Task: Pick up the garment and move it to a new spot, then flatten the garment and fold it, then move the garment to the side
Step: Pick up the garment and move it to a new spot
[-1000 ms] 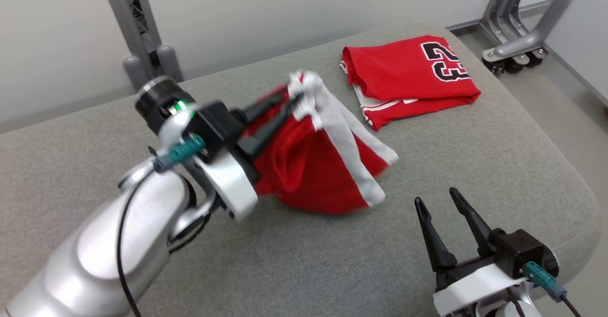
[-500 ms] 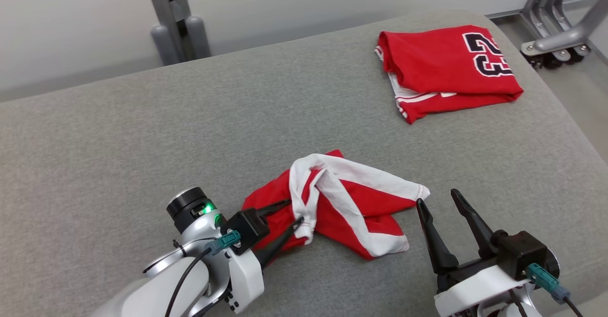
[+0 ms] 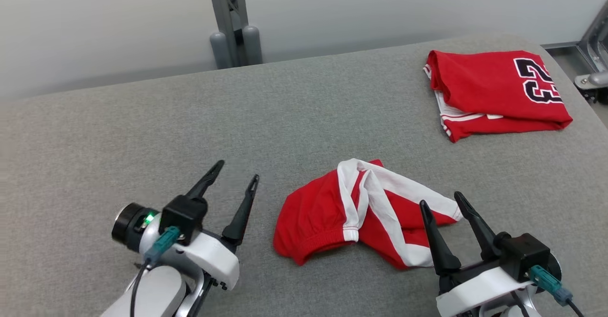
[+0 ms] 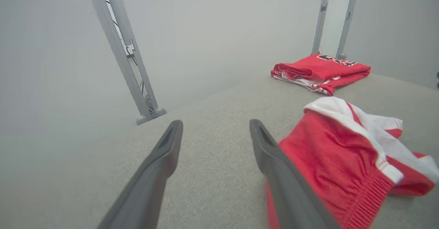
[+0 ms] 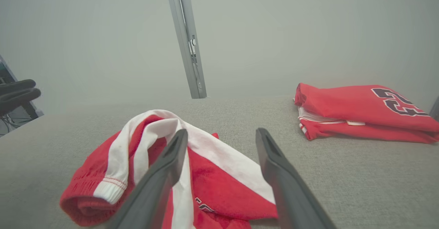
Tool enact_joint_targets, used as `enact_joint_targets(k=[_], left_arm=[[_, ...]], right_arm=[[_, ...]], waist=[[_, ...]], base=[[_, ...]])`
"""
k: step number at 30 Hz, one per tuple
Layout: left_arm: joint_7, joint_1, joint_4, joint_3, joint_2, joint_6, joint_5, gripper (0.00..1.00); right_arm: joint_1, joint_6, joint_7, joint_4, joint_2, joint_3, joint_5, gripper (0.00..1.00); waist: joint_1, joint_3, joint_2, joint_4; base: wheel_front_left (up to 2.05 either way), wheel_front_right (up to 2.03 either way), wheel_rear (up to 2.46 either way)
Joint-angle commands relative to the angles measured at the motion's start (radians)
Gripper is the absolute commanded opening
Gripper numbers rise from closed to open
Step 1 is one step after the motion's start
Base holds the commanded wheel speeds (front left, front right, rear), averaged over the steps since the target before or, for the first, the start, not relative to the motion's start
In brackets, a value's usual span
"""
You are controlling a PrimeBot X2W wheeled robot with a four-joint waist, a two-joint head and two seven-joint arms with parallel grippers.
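1. the garment (image 3: 361,212) lies loose on the grey cushion (image 3: 190,93) between the grippers, probably so each can reach an edge for flattening.
2. the left gripper (image 3: 238,169) at its 9 o'clock and the right gripper (image 3: 440,198) at its 4 o'clock are both spread and hold nothing.
3. it is crumpled red cloth with white bands, its elastic hem toward 7 o'clock.

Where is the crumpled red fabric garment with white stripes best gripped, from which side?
Probably the ribbed elastic band at the left end of the red garment, from the left with the open left gripper: that edge lies thick and rolled on the grey cushion, facing that gripper.
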Motion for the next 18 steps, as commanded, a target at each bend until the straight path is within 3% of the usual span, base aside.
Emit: enact_joint_targets(k=[1,5,8,18], left_arm=[[-0.007,0.041,-0.035,0.041,-0.01,0.03,-0.028,1.0],[-0.013,0.166,-0.191,0.202,-0.037,0.12,-0.016,1.0],[-0.013,0.271,-0.292,0.301,-0.078,0.151,0.049,1.0],[-0.012,0.474,-0.434,0.508,-0.209,0.117,0.23,1.0]], right_arm=[[0.01,0.0,0.0,-0.006,-0.005,-0.004,0.009,1.0],[0.023,0.0,0.0,-0.013,-0.005,-0.016,0.014,1.0],[0.035,0.0,0.0,-0.016,-0.005,-0.022,0.014,1.0],[0.068,0.0,0.0,-0.041,-0.005,-0.042,0.018,1.0]], waist=[[0.0,-0.018,0.0,0.024],[0.0,-0.036,0.0,0.067],[0.0,-0.051,0.0,0.098],[0.0,-0.102,0.0,0.159]], base=[[0.0,0.0,0.0],[0.0,0.0,0.0],[0.0,0.0,0.0],[0.0,0.0,0.0]])
